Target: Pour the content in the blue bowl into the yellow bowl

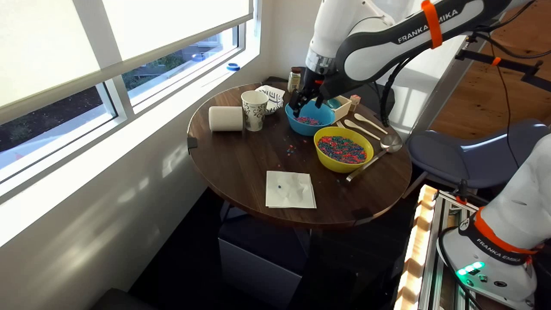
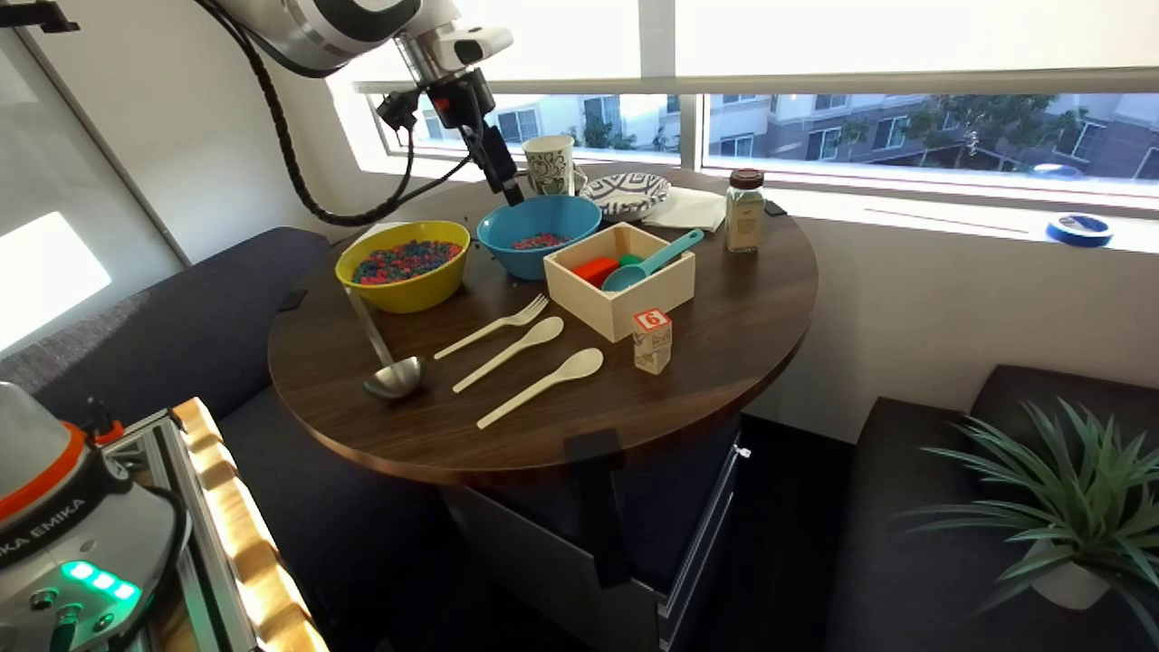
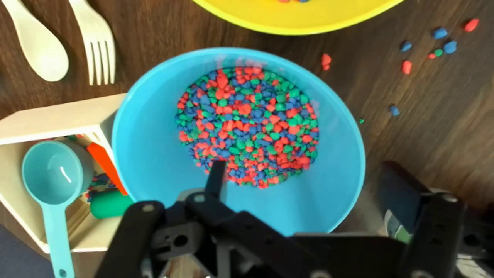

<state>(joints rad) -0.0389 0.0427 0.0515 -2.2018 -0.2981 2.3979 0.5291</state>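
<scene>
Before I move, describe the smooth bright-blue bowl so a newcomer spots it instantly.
On the round, dark wood-grained table, find the open, pale wooden box. Beside it stands the smooth bright-blue bowl holding red, blue and green bits. Unlike the neighbouring round yellow bowl, it is blue and less full.

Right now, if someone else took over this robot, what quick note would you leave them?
Jaws: open; in the wrist view the rim of the blue bowl shows between them.
Places: it sits on the table beside the yellow bowl; both hold coloured bits; a few lie loose.
Done: jaws at the bowl, no grip yet; whether any were poured, I can't tell.
Left: probably grip the rim, lift, and tip the blue bowl's bits into the yellow bowl.
</scene>
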